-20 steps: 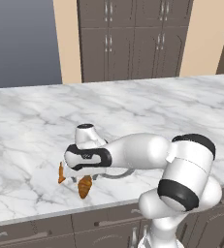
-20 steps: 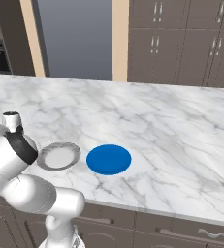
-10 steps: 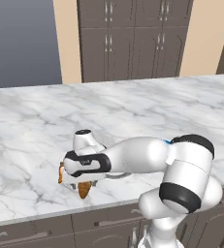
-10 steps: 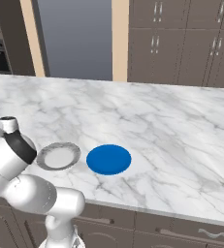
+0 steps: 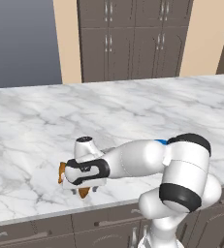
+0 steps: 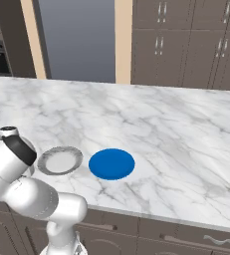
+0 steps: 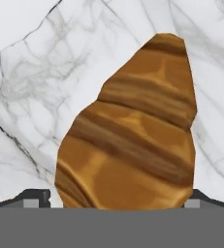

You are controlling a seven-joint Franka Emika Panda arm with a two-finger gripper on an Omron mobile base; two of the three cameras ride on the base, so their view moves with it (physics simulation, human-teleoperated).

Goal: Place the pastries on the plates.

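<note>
- One pastry (image 7: 133, 131) lies flat on the marble worktop (image 5: 133, 111) near its front edge, directly under the gripper (image 7: 111, 198) and close beneath it.
- In the hand view its long axis runs up and away from the fingertips, tapering to a narrow end at the top, with the broad end sitting between the two tips.
- The gripper is spread wide, one fingertip (image 7: 33, 197) showing on either side of the broad end; whether either one touches the pastry cannot be told.
- In the left base view the hand (image 5: 87, 169) is low over the worktop, with brown pastry ends poking out at its left (image 5: 61, 170) and beneath it (image 5: 84, 192); which belongs to which pastry I cannot say.
- The blue plate (image 6: 111, 164) and the grey-rimmed plate (image 6: 60, 160) sit side by side, both without a pastry.
- My judgement: the coming move is a short drop and a squeeze across the pastry's width, since the jaws already straddle it.
</note>
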